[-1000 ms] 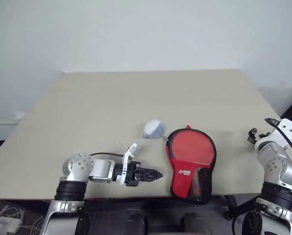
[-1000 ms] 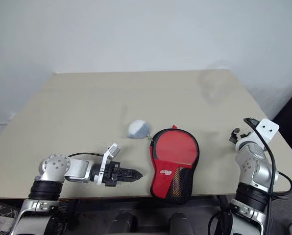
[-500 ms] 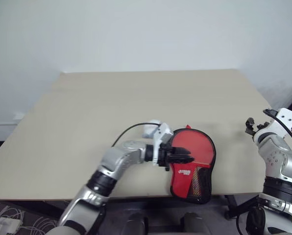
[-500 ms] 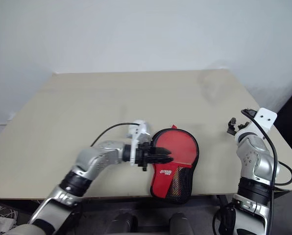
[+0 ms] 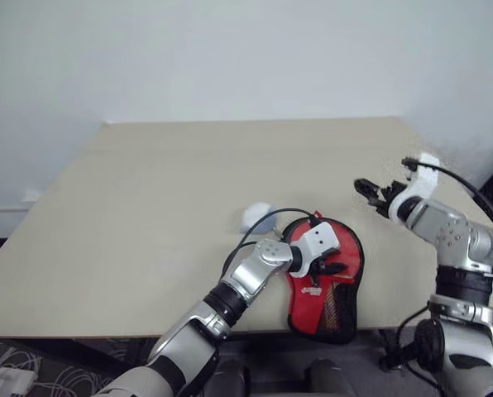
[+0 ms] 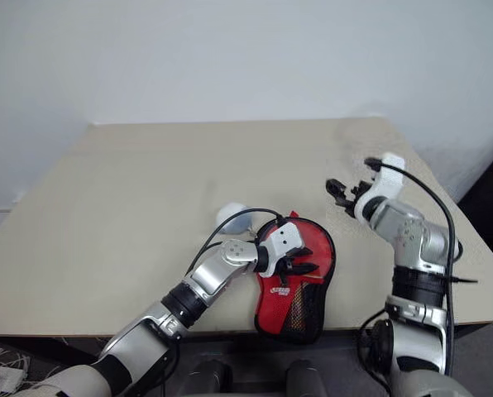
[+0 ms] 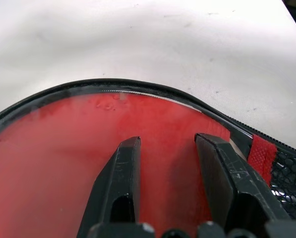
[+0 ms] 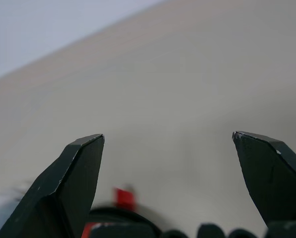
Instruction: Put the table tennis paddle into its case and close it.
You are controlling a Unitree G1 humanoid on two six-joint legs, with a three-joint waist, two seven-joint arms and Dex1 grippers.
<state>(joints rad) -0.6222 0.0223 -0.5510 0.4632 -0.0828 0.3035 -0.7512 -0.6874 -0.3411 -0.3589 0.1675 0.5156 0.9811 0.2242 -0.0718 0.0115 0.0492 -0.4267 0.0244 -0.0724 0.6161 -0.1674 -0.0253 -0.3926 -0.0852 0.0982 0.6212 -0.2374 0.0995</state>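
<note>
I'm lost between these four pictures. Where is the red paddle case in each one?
Left eye view: the case lies at the table's near edge, right of middle, under the left claw.
Right eye view: the same case, nearer the middle.
Left wrist view: its red face lies right under the claw's fingers.
Right wrist view: a red scrap low between the fingers.
Shared landmark: its black piping.

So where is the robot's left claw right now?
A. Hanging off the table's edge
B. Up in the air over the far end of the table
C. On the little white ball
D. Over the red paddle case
D: the left gripper is over the red case, and its two black fingers are slightly apart above the red surface.
</note>
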